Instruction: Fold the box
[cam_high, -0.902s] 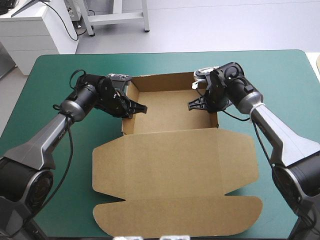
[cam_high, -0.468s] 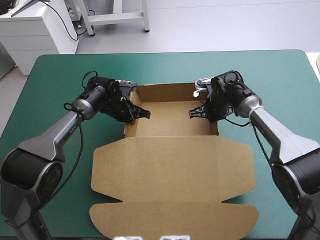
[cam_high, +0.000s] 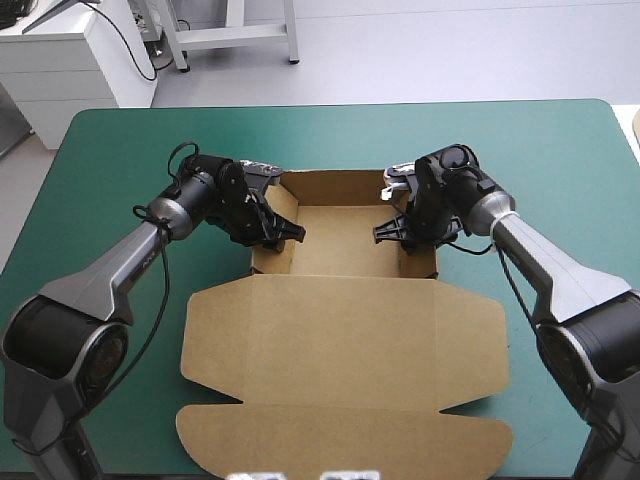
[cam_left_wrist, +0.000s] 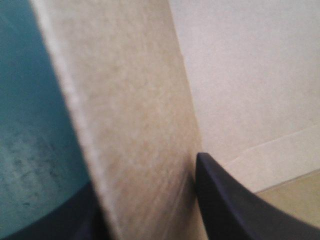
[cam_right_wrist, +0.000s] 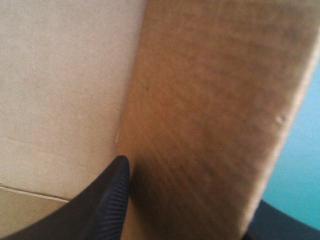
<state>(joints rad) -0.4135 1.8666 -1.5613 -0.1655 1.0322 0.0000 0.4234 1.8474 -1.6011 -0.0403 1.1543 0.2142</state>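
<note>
You have the brown cardboard box (cam_high: 345, 330) in the middle of the teal-green table cover (cam_high: 560, 150). Its open tray sits toward 12 o'clock. Its flat lid (cam_high: 340, 440) is spread out toward 6 o'clock, and the lid's rounded flap reaches close to the near edge of the table. The tray's far wall and both side walls stand upright.

Your left gripper (cam_high: 285, 232) is at the tray's 9 o'clock side. There it straddles the left side wall (cam_left_wrist: 135, 125), half open, with the board between its two black fingers. In the left wrist view one finger (cam_left_wrist: 235, 200) lies inside the tray against the wall's inner face. The other finger is outside, over the teal-green cover. The arm reaches in from 8 o'clock.

Your right gripper (cam_high: 392, 232) is at the tray's 3 o'clock side. It straddles the right side wall (cam_right_wrist: 210, 115) the same way. In the right wrist view a ribbed black finger (cam_right_wrist: 107, 205) is at the inner face, with the pale tray floor beside it. The tip of the second finger shows only at the wall's outer edge, where the cover appears. This arm comes in from 4 o'clock.

Both grippers sit toward the near ends of their walls, facing each other across the tray floor.
</note>
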